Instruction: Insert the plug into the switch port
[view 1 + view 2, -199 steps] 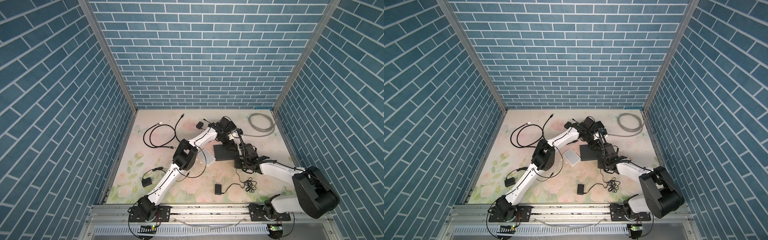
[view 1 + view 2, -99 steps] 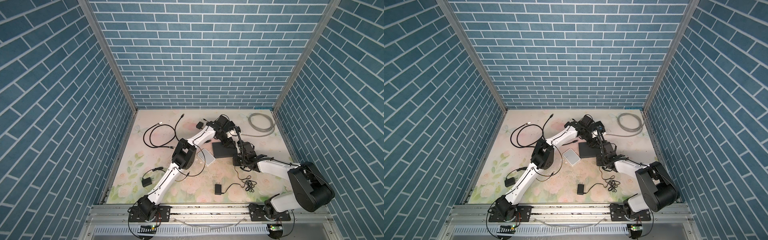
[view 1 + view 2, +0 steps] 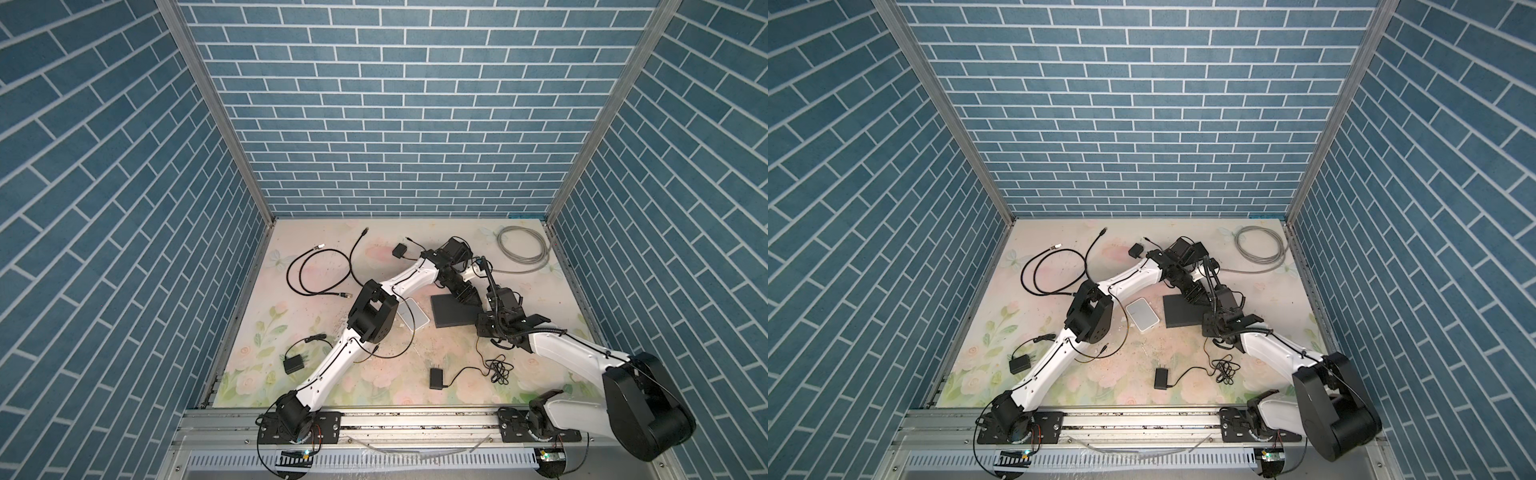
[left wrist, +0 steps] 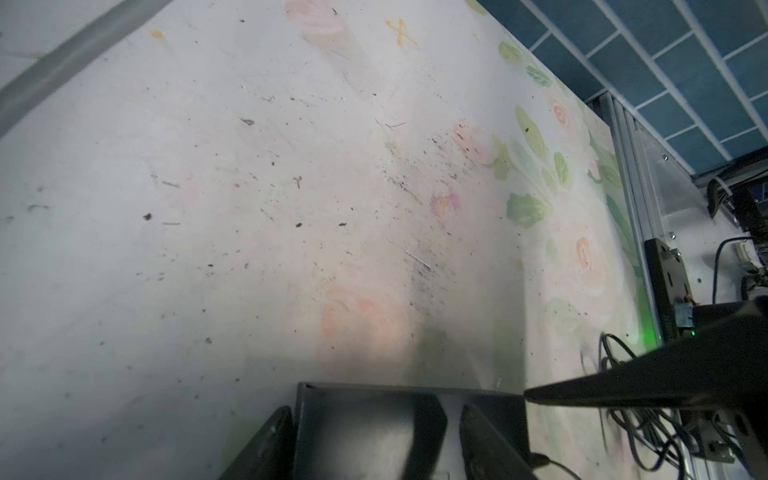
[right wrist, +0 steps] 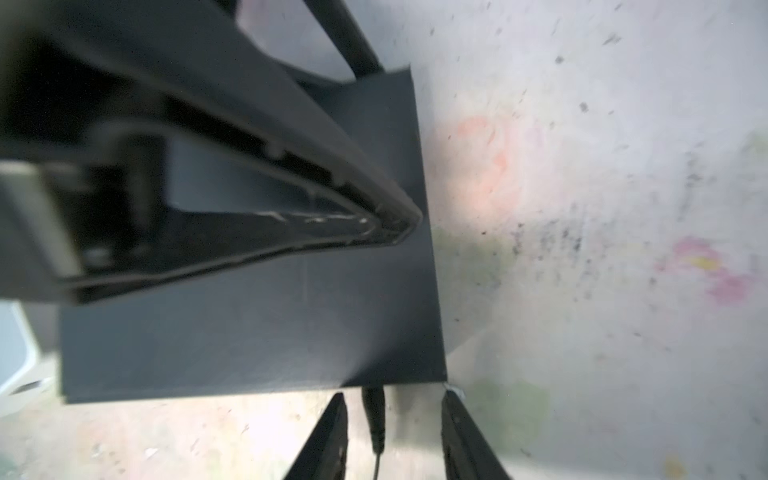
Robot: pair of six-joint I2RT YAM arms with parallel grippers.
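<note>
In both top views, find the dark flat switch (image 3: 451, 311) (image 3: 1183, 311) mid floral tabletop (image 3: 386, 386). In the left wrist view, see the left gripper (image 4: 376, 411) astride its end, fingers apart; cannot tell whether gripping. In the right wrist view, note the slim black plug (image 5: 374, 415) seated at the switch's edge, untouched between the parted right gripper (image 5: 394, 392). Looks inserted; leaves only withdrawal.

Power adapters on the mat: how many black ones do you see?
3: back adapter towards the rear wall, front-left adapter near the left edge, front-centre adapter towards the front rail. Others could be hidden from view.
</note>
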